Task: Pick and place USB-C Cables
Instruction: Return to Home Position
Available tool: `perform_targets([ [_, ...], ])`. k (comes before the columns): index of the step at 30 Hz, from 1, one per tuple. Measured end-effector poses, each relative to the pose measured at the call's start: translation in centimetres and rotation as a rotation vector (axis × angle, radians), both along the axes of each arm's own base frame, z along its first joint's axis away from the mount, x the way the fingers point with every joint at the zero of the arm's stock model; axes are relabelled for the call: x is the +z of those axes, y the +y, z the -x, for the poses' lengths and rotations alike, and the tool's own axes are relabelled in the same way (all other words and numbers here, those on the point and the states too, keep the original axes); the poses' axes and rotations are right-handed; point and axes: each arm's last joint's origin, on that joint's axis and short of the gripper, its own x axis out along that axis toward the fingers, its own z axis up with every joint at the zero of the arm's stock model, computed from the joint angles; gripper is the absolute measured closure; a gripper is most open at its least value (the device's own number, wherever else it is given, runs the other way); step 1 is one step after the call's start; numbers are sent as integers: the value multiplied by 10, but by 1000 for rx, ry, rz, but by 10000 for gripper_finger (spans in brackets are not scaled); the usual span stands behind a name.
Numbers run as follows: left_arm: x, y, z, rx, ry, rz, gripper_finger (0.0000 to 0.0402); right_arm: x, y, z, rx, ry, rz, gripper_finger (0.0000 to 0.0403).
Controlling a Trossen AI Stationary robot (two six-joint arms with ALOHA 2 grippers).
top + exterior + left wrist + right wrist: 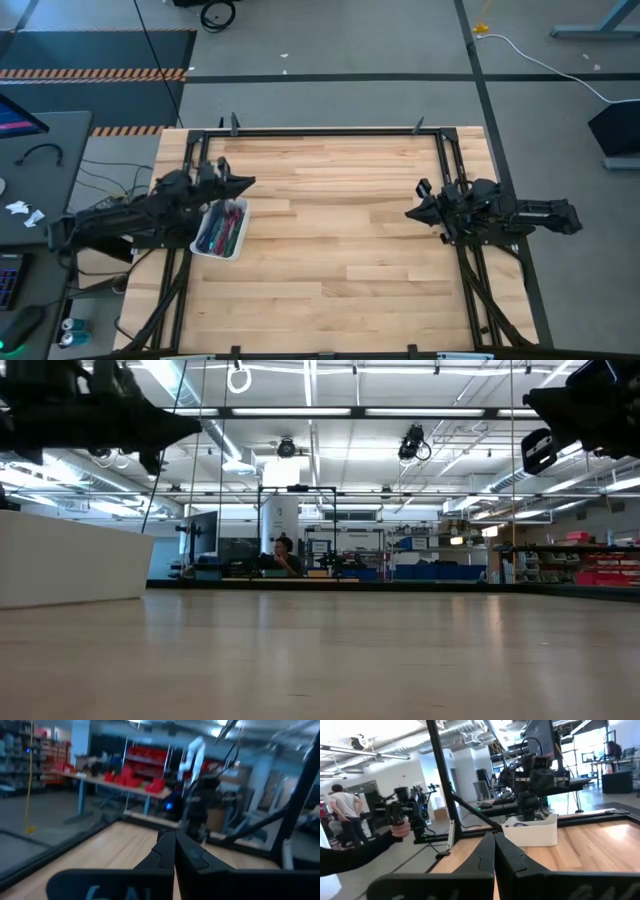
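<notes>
The white rectangular tray [222, 231] sits near the table's left edge and holds several USB-C cables [224, 226] in red, teal and maroon. In the right wrist view the tray [532, 831] shows across the table. My left gripper [250, 182] is shut, raised above the table just beyond the tray's far end, pointing right; its shut fingers [174, 845] show in its own wrist view. My right gripper [409, 213] is shut, raised near the table's right side, pointing left [494, 845]. Neither touches anything.
Bare wooden tabletop [340, 230] lies between the two arms. A black metal frame [330, 130] borders the table. In the right wrist view a person's hand [400, 829] holds a black device beyond the table's left side, and another person stands farther back.
</notes>
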Motion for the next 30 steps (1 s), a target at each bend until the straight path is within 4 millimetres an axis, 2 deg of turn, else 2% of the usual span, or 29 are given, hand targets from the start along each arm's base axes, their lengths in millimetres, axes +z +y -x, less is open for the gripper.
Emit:
perform_targets([
  [11, -14, -10, 17, -138, -67, -72, 399, 0, -3, 0, -82, 7, -46, 402],
  [21, -25, -13, 28, -123, 32, -131, 400, -3, -15, 0, -382, 25, 0, 402],
  [26, -22, -14, 34, -133, 106, -97, 401, -3, -18, 0, -388, 30, -8, 402],
  [28, -14, -14, 37, -131, 88, -110, 401, -2, -18, 0, -373, 20, -9, 402],
  [30, -15, -14, 37, -121, 92, -103, 401, -1, -18, 0, -357, 7, -14, 402],
])
